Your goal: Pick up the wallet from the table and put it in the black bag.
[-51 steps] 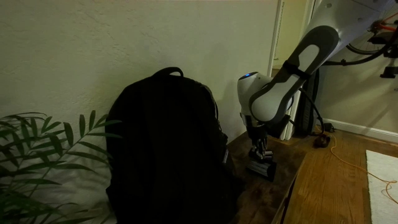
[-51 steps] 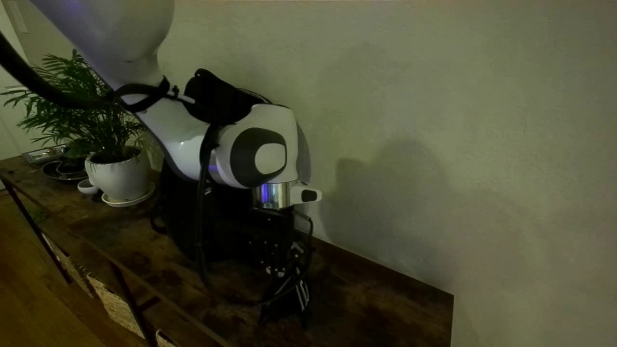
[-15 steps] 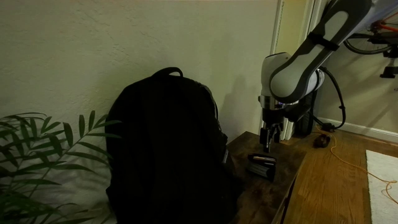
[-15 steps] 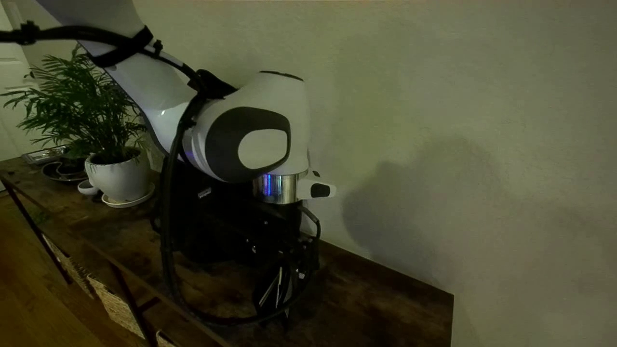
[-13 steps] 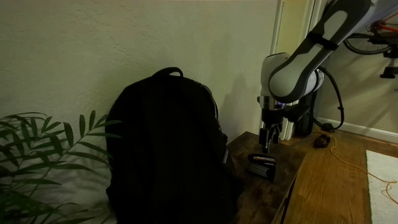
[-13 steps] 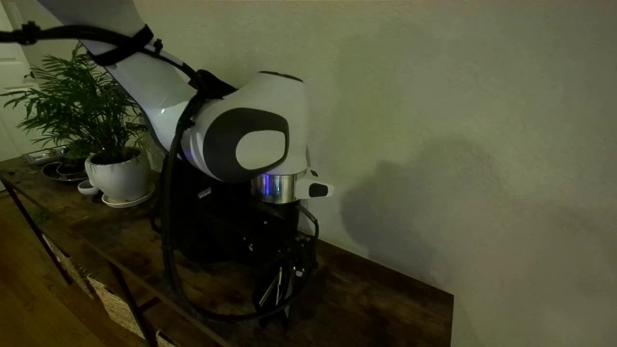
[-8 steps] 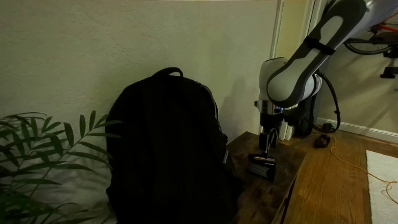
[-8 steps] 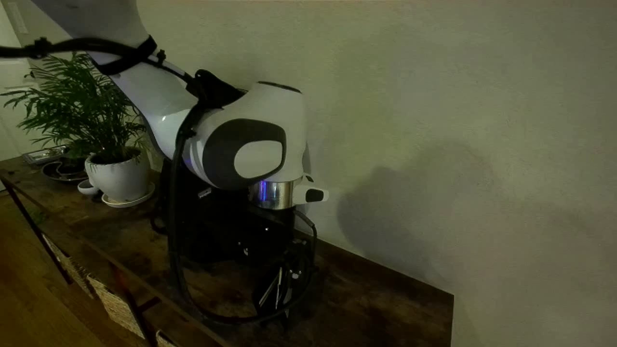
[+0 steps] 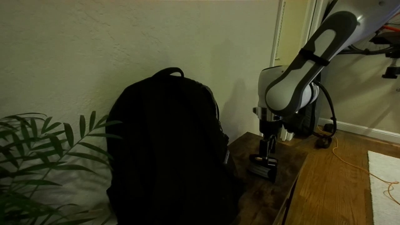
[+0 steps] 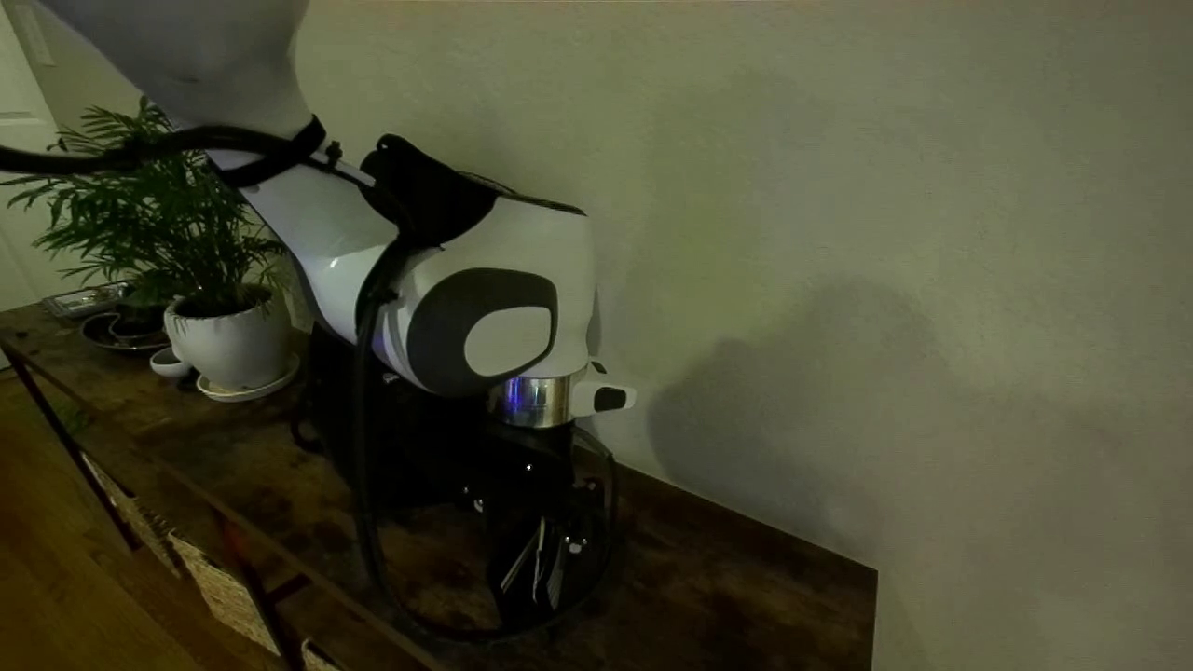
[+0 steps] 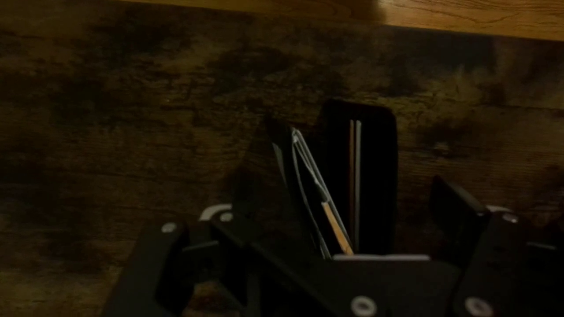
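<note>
In an exterior view a white door (image 10: 28, 214) stands at far left; the brown bench (image 10: 746, 596) then runs along a pale wall (image 10: 885, 233), with woven baskets (image 10: 224, 587) beneath it. In an exterior view wood floor (image 9: 337, 193) lies right of the bench, then a white rug (image 9: 386, 197), an orange cord (image 9: 350, 164) trailing across both.

From the left, a small white bowl (image 10: 170, 363) and a white pot (image 10: 233, 345) on a saucer (image 10: 247, 393) sit on the bench, the pot holding a leafy plant (image 10: 186, 224). Next the black bag (image 9: 168, 150) stands upright near the wall; its inside is hidden. Right of it the wallet (image 11: 379, 176) stands on edge on the bench, spread in a V, thin slips (image 11: 337, 226) showing in its folds.

The end effector (image 11: 343, 189) reaches over the wallet, its fingers (image 11: 458, 200) spread, one on each side; a gap shows on one side, the other is too dark to judge. In an exterior view the arm (image 10: 503, 340) and its black cable (image 10: 366, 345) hide much of the bag.
</note>
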Robot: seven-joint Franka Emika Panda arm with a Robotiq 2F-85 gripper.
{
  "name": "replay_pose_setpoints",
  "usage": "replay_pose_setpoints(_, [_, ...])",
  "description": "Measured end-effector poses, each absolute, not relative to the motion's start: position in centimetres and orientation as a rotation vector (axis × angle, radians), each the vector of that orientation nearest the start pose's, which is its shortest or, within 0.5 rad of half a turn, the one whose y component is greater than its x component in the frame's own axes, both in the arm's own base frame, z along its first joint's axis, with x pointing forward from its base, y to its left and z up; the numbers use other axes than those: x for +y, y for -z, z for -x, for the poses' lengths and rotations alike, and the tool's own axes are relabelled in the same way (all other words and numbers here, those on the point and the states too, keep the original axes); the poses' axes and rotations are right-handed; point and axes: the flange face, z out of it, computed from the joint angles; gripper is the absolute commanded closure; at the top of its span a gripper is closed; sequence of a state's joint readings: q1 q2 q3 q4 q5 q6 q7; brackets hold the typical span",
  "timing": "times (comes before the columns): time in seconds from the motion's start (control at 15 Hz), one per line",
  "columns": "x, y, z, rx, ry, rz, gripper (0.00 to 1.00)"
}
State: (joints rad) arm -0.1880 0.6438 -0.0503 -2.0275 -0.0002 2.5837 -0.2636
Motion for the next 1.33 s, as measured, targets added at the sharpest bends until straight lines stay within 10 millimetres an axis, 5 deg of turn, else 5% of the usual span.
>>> replay_pose_setpoints(1.33, [-13.8, -8.4, -58.4, -0.158, -0.170, 3.166, 0.00])
